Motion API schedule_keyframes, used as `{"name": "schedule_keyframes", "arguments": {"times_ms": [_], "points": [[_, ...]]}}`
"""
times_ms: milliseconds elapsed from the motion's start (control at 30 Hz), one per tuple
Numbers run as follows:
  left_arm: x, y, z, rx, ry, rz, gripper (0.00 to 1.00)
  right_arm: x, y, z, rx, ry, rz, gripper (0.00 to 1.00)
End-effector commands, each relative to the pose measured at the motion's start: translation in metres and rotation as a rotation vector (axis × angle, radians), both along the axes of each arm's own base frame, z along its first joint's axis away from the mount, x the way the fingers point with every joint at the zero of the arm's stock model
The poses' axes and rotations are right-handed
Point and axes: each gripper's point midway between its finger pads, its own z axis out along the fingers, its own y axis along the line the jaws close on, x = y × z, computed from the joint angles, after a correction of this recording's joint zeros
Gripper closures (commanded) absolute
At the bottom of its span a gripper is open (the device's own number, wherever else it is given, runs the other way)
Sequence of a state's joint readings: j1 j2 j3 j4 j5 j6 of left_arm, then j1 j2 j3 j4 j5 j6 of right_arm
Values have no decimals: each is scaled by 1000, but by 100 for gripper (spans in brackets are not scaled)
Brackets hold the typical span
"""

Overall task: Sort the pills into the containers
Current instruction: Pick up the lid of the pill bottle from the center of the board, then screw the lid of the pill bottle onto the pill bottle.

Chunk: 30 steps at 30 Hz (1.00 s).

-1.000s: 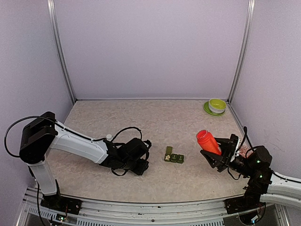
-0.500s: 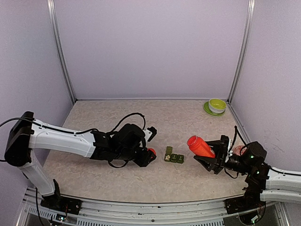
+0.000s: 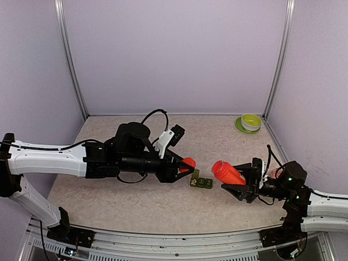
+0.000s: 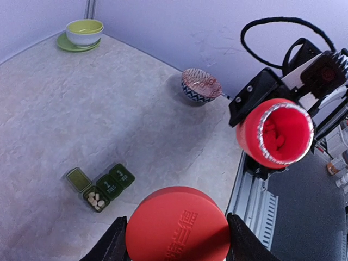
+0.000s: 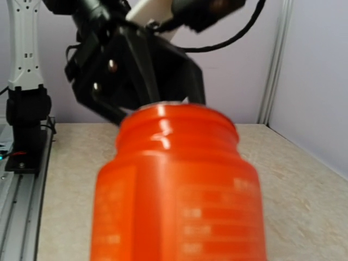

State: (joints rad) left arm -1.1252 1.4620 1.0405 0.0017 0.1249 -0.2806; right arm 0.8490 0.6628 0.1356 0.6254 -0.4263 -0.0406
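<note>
Since a second ago, the left arm has swung from the near-left out to centre and lifted, cap in hand. The right arm has brought the bottle left and tipped it lower, toward the strip. The containers haven't moved.

Containers (image 3: 200, 182): a three-box dark green strip, flat on the table (image 3: 136, 206) near centre, between the two grippers. The left-end box is open with its lid flipped to the far side and a few white pills (image 4: 95, 200) in it. The other two lids are closed.

Bottle (image 3: 227, 172): just right of the strip and not touching it, close to horizontal, open mouth pointing left. The left wrist view shows more pills inside. The right gripper (image 3: 239, 179) fingers clamp it round the lower body.

Cap (image 3: 188, 162): above and just left of the strip, pinched across its width by the left gripper (image 3: 182, 165) fingers.

Handling, my read:
- The strip is small, light, rigid plastic and will likely skate or flip if the bottle lip bumps it. Nothing pins it now.
- The best hold is across the short width over the closed boxes, clear of the open one.
- The lids are probably snap-fit with tiny tabs, fiddly for these fingers.
- The pills are loose and will roll, so pour slowly or the lot dumps.

Further out: a patterned bowl (image 4: 201, 87) sits right, by the right arm, and a green bowl (image 3: 250, 120) on a plate is in the far right corner.
</note>
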Motion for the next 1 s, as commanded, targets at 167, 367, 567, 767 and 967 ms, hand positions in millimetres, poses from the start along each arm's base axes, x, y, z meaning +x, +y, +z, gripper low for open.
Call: {"name": "schedule_keyframes", "arguments": {"times_ms": [167,367,567,767,967], "points": [[-30,-23,74,-291,22,-168,53,-7,12,27,40,-66,26,80],[-38,-35,79,-337,57,-216,53,-6,16,26,40,-69,15,80],[-42,-45,75,-337,77,-241,53,-8,17,32,59,-81,14,80],[-46,-51,75,-355,98,-262,53,-10,18,32,56,-88,17,79],[-48,-60,66,-340,125,-269,53,-10,16,34,63,-95,8,80]]}}
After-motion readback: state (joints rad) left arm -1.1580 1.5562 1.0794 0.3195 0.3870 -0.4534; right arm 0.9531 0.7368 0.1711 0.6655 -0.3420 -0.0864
